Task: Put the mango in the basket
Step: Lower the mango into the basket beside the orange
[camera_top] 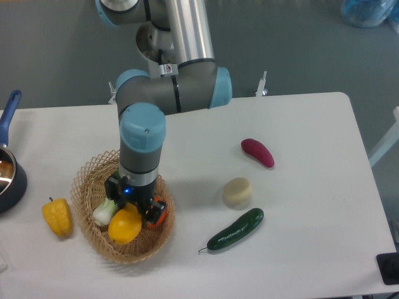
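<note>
Lower left of frame: my gripper (133, 207) stands vertically over the basket (84, 184), its fingertips at the upper edge of the mango (125, 224). The wrist housing hides the jaws, so I cannot tell whether they clasp the fruit or have let go. The mango appears within the basket's outline, toward its lower middle; whether it rests on the woven floor or is held above it I cannot tell.

I judge the task to be at the release stage: the fruit is at the basket and what remains is to part the fingers, if they are not parted, and lift straight up without dragging the mango or catching the looped rim.

Basket contents, the mango aside: a pale green-white vegetable (105, 212) just left of the mango; a small orange-red item (158, 213) to its right, partly behind the gripper.

Outside the basket: a yellow bell pepper (57, 217) just beside its left rim; a dark pot (9, 177) at the far left edge, contents unclear; at centre right, a magenta vegetable (258, 152), a beige round object (237, 192) and a cucumber (236, 230).
</note>
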You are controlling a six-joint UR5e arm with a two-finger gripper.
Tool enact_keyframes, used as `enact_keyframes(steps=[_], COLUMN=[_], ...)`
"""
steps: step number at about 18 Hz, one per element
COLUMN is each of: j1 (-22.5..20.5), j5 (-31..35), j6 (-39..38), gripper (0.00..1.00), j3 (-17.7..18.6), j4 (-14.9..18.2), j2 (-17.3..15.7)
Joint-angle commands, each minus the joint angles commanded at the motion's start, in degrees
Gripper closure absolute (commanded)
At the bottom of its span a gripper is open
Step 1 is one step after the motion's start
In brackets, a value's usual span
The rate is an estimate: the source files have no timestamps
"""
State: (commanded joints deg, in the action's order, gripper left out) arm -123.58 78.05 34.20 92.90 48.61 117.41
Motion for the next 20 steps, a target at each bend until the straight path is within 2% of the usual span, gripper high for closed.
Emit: enact_keyframes(steps=[3,5,11,13,14,15,20], j1=[0.88,0.88,0.88,0.88,0.88,0.88,0.8], j5=[0.0,0.0,0.09,0.09,0.09,0.52,2.19], j6=[-0.36,-0.19,-0.19,0.08,0.25,0.34,0.43], gripper=[0.59,0.55,0.54,0.39,0.23,0.01,0.0], j3=[-1.14,-0.53,-0.36,-0.44,-0.53,-0.79,-1.59], j4=[-0.09,-0.09,-0.09,-0.09,-0.18,-0.44,-0.36], j2=[1.76,1.94,2.73,2.82,2.82,3.0,2.47])
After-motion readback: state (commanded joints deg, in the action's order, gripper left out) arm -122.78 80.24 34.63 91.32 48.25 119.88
